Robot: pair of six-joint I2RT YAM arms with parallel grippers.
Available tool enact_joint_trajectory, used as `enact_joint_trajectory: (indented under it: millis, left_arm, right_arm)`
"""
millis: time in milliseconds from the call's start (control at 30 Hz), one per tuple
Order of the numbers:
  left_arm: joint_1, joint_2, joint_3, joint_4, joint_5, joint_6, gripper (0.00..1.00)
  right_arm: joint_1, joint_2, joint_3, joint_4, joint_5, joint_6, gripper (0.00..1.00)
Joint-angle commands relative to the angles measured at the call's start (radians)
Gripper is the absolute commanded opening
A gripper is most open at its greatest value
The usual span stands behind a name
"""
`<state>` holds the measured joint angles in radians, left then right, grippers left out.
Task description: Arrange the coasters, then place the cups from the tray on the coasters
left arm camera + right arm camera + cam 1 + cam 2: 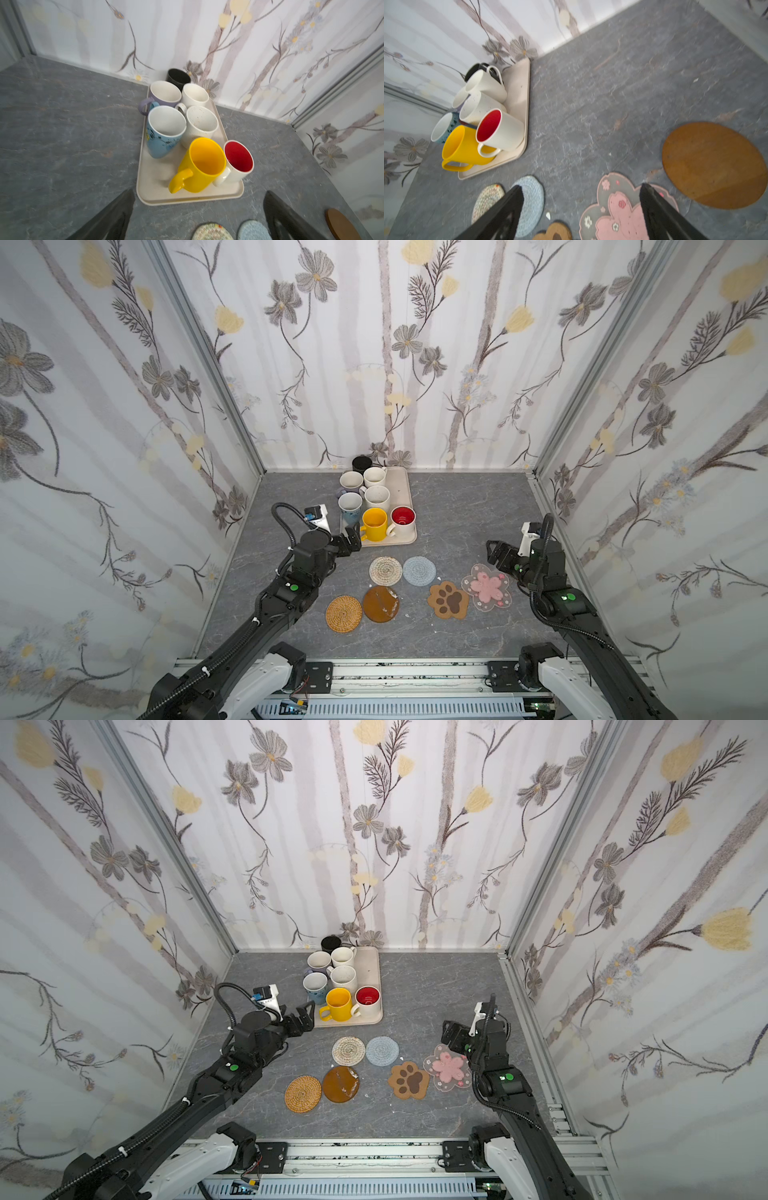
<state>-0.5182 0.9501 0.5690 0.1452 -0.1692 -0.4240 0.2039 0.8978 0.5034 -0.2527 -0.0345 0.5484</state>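
Observation:
The beige tray [402, 486] at the back holds several cups, among them yellow [375, 524], red-inside white [403, 520], pale blue [350, 506] and black [362, 464]. My left gripper [353, 541] hangs open and empty by the tray's near left corner, close to the yellow cup's handle [179, 180]. Coasters lie in front: beige woven [385, 571], grey-blue [419, 571], rattan [344, 613], brown disc [380, 603], paw [449, 600] and pink flower [487, 587]. My right gripper [494, 553] stands open and empty over the flower coaster's far edge [616, 207]. Another brown disc [714, 165] lies beside it.
Patterned walls enclose the grey stone table [469, 510] on three sides. An aluminium rail [407, 676] runs along the front edge. Bare table lies between the tray and the right wall.

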Motion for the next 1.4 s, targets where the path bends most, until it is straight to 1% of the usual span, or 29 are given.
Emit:
enact_joint_trajectory:
  millis: [0,67,233,333,500,667,1000,1200,1367]
  left_arm:
    - [-0.089,0.030,0.001,-0.024,-0.079,-0.071,1.00]
    - [-0.151,0.056,0.006,-0.025,-0.106,-0.086,1.00]
    - [-0.257,0.106,0.027,-0.029,-0.141,-0.102,1.00]
    - [-0.303,0.123,0.035,-0.030,-0.142,-0.109,1.00]
    - [-0.360,0.119,0.019,-0.035,-0.137,-0.121,1.00]
    - [-0.383,0.094,-0.014,-0.039,-0.132,-0.146,1.00]
    - [-0.393,0.058,-0.039,-0.050,-0.122,-0.160,1.00]
    - [-0.393,0.043,-0.040,-0.061,-0.125,-0.161,1.00]
    - [-0.393,0.050,-0.044,-0.062,-0.131,-0.174,1.00]
  right_arm:
    - [0.032,-0.008,-0.051,-0.026,-0.044,0.093,0.91]
    - [0.046,-0.001,-0.097,0.019,-0.094,0.133,0.91]
    - [0.045,0.062,-0.179,0.180,-0.201,0.221,0.90]
    - [0.044,0.127,-0.202,0.265,-0.230,0.263,0.90]
    - [0.033,0.259,-0.203,0.379,-0.280,0.284,0.90]
    - [-0.012,0.380,-0.200,0.484,-0.313,0.307,0.90]
    - [-0.052,0.614,-0.107,0.590,-0.315,0.314,0.89]
    - [-0.061,0.776,-0.006,0.619,-0.313,0.321,0.88]
    - [-0.063,0.899,0.119,0.603,-0.303,0.323,0.87]
